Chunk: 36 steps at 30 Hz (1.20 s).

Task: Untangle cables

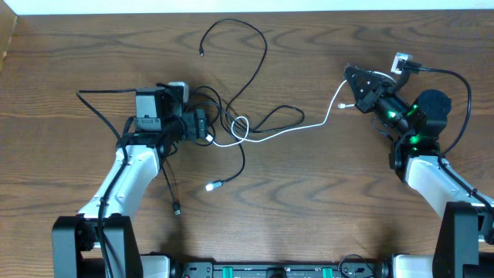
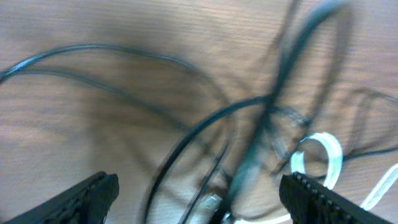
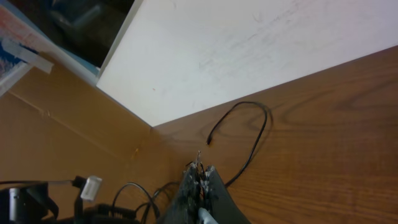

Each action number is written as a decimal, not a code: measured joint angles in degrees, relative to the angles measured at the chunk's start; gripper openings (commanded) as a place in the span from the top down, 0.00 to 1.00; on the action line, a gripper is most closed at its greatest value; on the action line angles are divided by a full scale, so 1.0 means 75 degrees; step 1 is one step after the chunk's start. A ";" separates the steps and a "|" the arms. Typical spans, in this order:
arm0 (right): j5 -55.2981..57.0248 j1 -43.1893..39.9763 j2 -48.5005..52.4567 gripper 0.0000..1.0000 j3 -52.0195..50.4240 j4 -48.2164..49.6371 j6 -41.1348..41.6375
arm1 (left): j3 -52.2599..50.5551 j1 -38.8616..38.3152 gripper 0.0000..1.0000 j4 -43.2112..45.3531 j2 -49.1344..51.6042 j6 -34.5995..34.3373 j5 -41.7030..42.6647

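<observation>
Wooden table point(image 1: 324, 212) with two arms and a knot of cables point(image 1: 241, 127) lying left of its middle.

**Left.** The left gripper point(image 1: 210, 127) points right and sits low at the left edge of the knot. Its jaws are released and stand wide apart, with nothing held between them. The left wrist view is blurred, but it shows both fingers point(image 2: 87, 196) spread, with dark strands and a white curl on the wood beyond them.

**Centre.** One black cable point(image 1: 264, 48) leaves the knot toward the far side, sweeps round in a wide loop and curls back left to a free end. A second black strand point(image 1: 235, 166) runs toward the near side and ends in a pale plug point(image 1: 210, 186). Another black end point(image 1: 176, 208) lies nearer still, beside the left arm point(image 1: 127, 177). The white cable point(image 1: 309, 123) forms a small ring inside the knot. From there it runs right, clear of the black ones, and rises toward the right gripper point(image 1: 351, 81).

**Right.** The right gripper is on the right side of the table, well apart from the knot, and points left. It is clenched on the white cable, which reaches its fingers. In the right wrist view the two fingers press together, with a bit of white showing between them at their base. Beyond them that view shows the far black loop, the table's far edge and a white surface point(image 3: 261, 50).
</observation>
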 measured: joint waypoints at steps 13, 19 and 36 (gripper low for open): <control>0.0003 0.0003 0.0000 0.99 0.0000 0.0003 0.0000 | 0.0000 -0.0009 0.11 -0.0458 0.0000 -0.0230 0.0938; 0.0003 0.0006 0.0000 0.99 0.0000 0.0000 0.0000 | 0.0000 -0.0009 0.11 -0.1096 0.0000 -0.0233 0.0761; 0.0035 0.0006 0.0000 0.99 0.0000 0.0000 0.0000 | 0.0000 -0.1023 0.13 -0.2664 -0.1349 0.0740 -0.1411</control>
